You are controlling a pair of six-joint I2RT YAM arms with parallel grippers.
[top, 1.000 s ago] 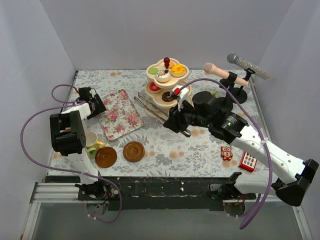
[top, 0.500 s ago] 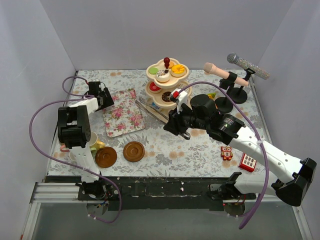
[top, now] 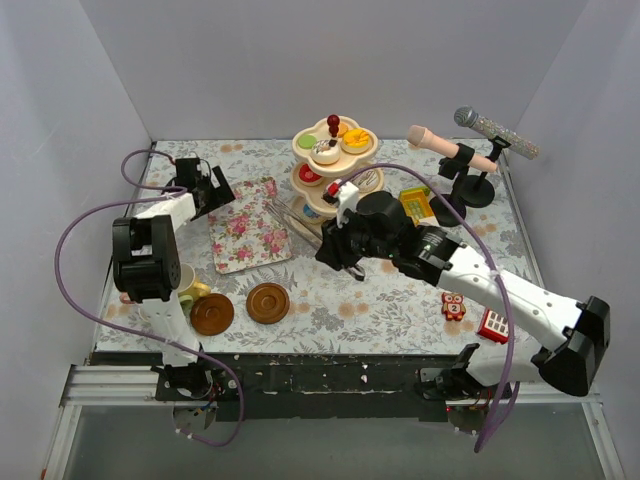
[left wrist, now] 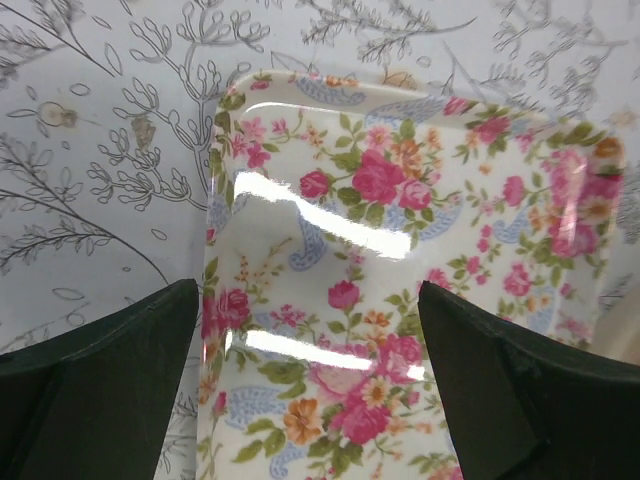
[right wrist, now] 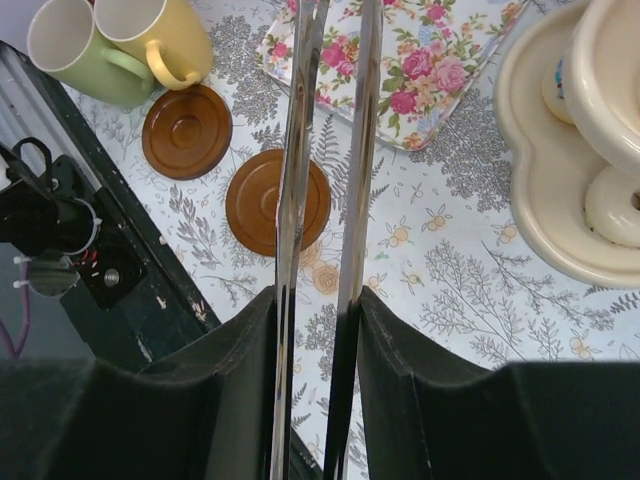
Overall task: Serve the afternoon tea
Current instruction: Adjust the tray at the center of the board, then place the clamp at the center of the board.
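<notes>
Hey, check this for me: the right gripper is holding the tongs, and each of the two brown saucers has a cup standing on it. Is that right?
Not quite. The right gripper does hold the tongs, but the two brown saucers are bare. The green cup and the yellow cup stand beside them, not on them. The right wrist view shows this.

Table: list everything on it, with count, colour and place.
stand: one, cream, red knob, far centre, treats on tiers
tray: one, floral, left of stand
saucers: two, brown, near left
cups: two seen, green and yellow, near left edge
tongs: one pair, metal, in right gripper
microphones: two, pink and silver, far right
blocks: three, one yellow, two red, right side
left gripper: open, at tray's far-left corner
right gripper: shut on tongs, beside stand
</notes>
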